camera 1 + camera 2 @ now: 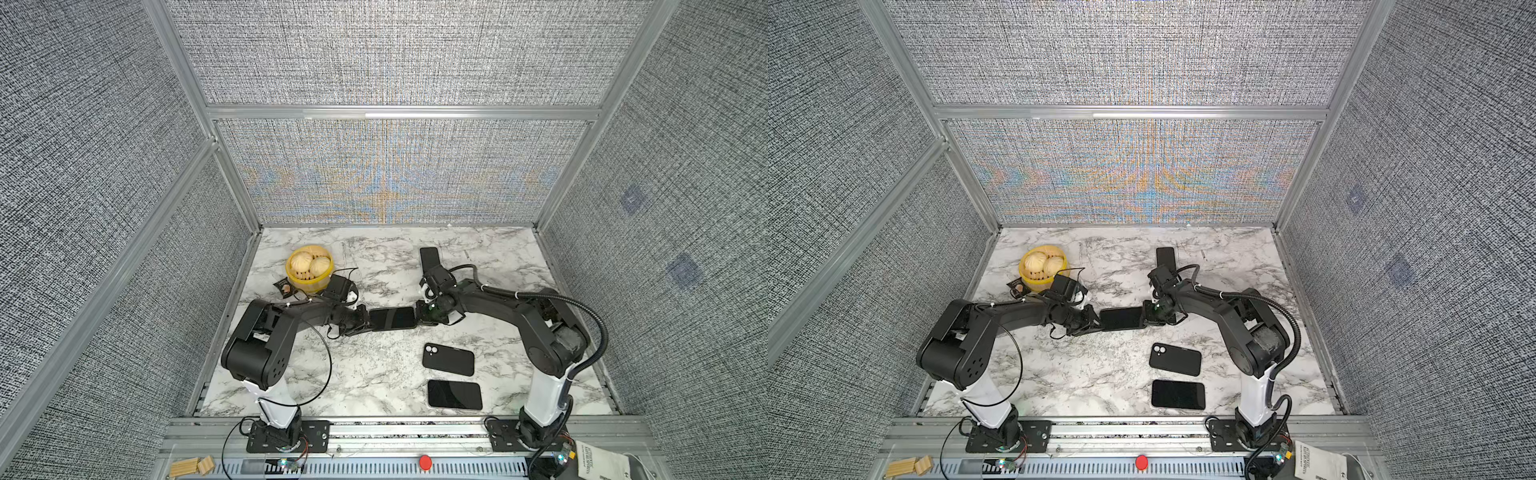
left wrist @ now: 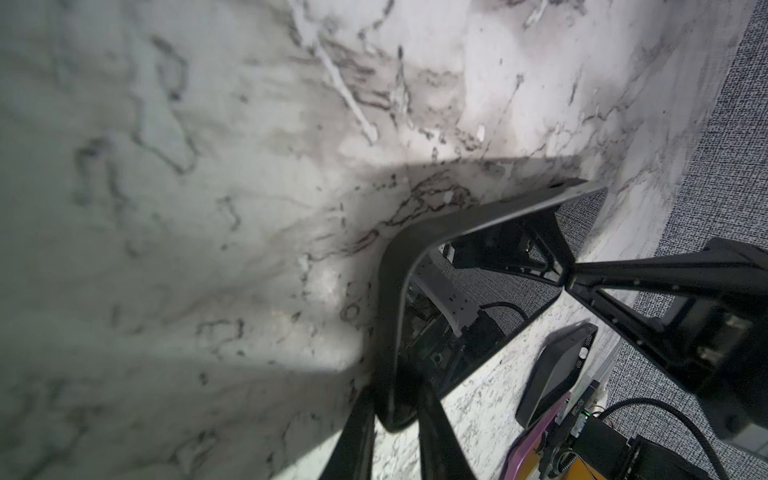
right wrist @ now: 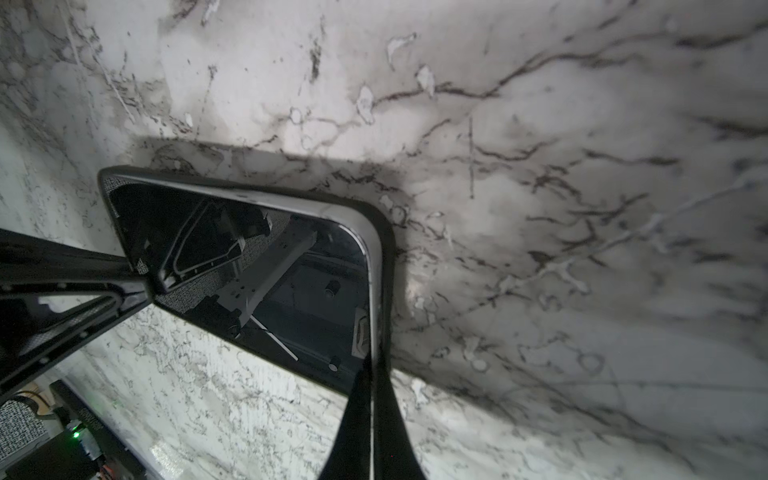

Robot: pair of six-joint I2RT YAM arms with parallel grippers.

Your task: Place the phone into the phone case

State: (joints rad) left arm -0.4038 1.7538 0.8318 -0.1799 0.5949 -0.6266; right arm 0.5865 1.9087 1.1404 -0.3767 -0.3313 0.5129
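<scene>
A: What is getting hidden or lost?

B: In both top views, the right arm's wrist is covering the near end of a black slab (image 1: 429,257) at the back of the bench (image 1: 374,374). I cannot tell if it is a phone or a case. Close to the wrist lenses the marble is blurring. The screen is mirroring so much that I cannot tell if the phone (image 1: 392,318) is sitting fully in the phone case (image 2: 390,291). Only the case's black rim is showing around the silver edge.

A: And the claws?

B: The left claw (image 2: 395,415) is clamping narrowly on 1 short end, 1 finger over the screen and 1 behind the case. The right claw (image 3: 374,390) is pressing fully together, its tips touching the opposite end. I cannot tell if anything is caught between them. The phone is sitting low between the 2 arms over mid-bench, casting a shadow.
</scene>
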